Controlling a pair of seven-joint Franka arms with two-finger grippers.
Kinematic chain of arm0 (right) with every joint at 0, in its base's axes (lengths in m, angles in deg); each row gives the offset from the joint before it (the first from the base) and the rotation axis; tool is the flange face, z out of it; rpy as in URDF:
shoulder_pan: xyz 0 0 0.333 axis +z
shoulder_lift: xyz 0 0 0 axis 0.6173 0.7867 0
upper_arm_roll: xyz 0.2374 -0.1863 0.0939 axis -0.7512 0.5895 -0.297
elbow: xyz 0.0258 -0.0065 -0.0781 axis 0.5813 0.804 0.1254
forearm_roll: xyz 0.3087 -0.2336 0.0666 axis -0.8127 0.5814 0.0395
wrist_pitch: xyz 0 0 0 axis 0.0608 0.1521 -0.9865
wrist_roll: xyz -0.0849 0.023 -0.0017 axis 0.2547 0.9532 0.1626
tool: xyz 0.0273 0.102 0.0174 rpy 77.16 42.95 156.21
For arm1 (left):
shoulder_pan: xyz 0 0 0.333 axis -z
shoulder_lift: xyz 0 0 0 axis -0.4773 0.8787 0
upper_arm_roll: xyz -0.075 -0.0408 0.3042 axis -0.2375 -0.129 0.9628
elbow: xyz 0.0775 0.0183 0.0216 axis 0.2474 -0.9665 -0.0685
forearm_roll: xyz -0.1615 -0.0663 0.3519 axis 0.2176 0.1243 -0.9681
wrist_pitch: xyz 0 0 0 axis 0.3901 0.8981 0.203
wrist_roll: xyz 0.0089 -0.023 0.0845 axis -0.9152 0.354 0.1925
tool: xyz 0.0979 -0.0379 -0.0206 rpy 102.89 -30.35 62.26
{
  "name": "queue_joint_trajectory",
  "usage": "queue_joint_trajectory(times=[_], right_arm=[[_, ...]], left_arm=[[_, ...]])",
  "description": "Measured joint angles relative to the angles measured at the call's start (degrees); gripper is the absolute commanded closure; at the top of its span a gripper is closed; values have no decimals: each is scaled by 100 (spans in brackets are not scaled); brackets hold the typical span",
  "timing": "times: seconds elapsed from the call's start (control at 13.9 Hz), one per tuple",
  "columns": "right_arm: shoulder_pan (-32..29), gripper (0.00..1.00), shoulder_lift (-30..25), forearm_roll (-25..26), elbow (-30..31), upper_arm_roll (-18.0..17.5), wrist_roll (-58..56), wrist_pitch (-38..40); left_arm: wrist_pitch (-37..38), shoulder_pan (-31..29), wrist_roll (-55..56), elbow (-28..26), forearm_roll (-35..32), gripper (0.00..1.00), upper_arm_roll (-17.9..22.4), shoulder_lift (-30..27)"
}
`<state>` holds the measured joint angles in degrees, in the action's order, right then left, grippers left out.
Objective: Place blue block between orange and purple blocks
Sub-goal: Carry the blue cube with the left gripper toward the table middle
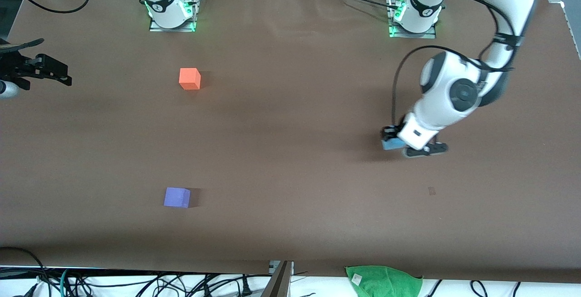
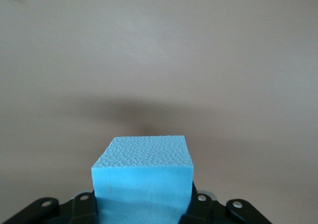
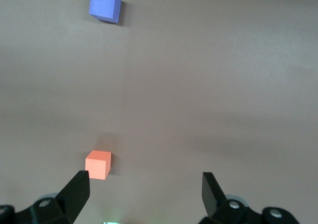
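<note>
1. two cubes, the orange block [image 1: 189, 79] and the purple block [image 1: 177, 197], lie well apart on the tabletop [image 1: 290, 151] toward the right arm's end.
2. the left claw [image 1: 399, 142] is closed on the blue block [image 1: 391, 143], low over the left arm's end.
3. the right claw [image 3: 146, 189] waits, fingers wide and empty.
4. risk, i think: the carry is long and the grip holds only the upper part, so the block may tilt or slip.
5. the left fingers are mostly hidden.
</note>
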<state>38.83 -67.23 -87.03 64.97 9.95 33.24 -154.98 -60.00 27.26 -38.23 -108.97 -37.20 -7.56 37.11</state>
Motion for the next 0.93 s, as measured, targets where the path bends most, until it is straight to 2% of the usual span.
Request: queue_joint_trajectory(times=[0.14, 0.36, 0.43, 0.65, 0.72, 0.93], right_arm=[[0, 0, 0, -5, 0, 0, 0, 0], [0, 0, 3, -43, 0, 0, 0, -8], [0, 0, 10, -45, 1, 0, 0, -11], [0, 0, 46, -46, 1, 0, 0, -53], [-1, 0, 61, -46, 1, 3, 0, -73], [-3, 0, 92, -46, 1, 33, 0, -106]], left_arm=[[-4, 168, 921, 442, 0, 75, -362, 320], [1, 859, 1875, 1189, -64, 75, -416, 985], [-2, 1135, 2057, 1382, -181, 68, -373, 1239], [-15, 1832, 2204, 1893, -631, 74, -243, 1904], [-16, 1984, 2214, 2026, -741, 81, -234, 2054], [-14, 2309, 2198, 2207, -1137, 82, -220, 2281]])
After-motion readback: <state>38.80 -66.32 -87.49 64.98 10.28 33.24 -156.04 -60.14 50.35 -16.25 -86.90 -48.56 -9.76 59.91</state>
